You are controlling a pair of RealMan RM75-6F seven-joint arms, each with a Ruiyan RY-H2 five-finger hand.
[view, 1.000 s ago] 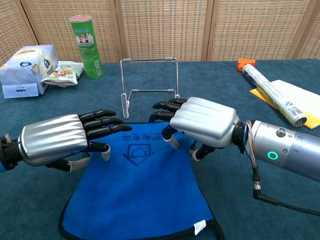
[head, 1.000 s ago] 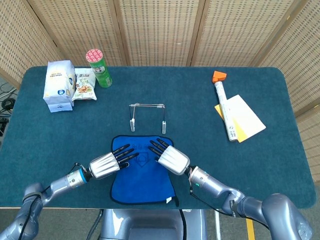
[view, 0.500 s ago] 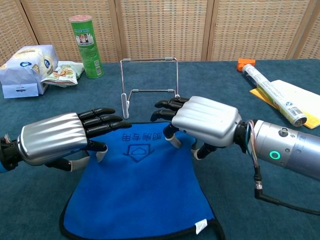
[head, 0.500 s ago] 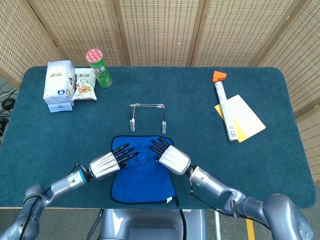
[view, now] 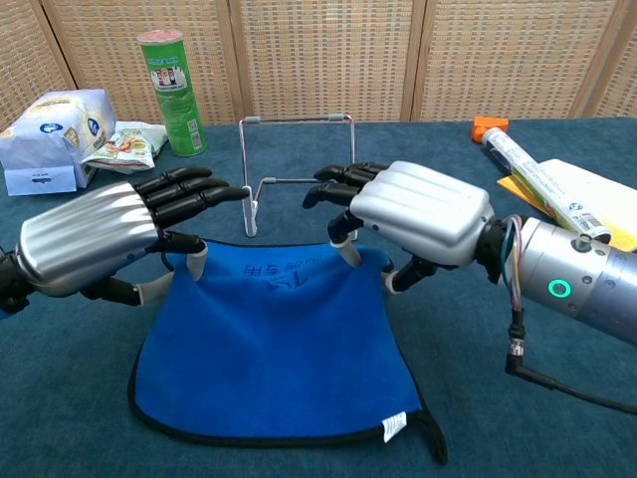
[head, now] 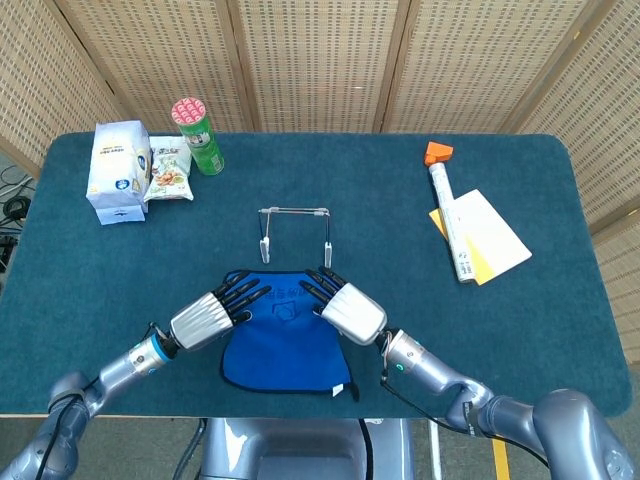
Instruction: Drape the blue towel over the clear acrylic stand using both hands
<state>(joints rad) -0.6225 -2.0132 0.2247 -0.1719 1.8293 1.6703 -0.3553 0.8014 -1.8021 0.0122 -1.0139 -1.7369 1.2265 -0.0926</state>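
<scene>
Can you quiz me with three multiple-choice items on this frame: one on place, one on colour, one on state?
1. Where is the clear acrylic stand?
A. just beyond the blue towel
B. beside the white carton
C. under the towel

2. What colour is the snack can?
A. yellow
B. green with a red lid
C. black

3. What are the left hand and right hand doing?
A. both idle on the table
B. each pinches a far corner of the towel, raising that edge
C. only the right holds it

Answers: 1 A, the stand sits uncovered past the towel's far edge. 2 B, visible in both views. 3 B, the far edge lifts off the table at both hands.
</scene>
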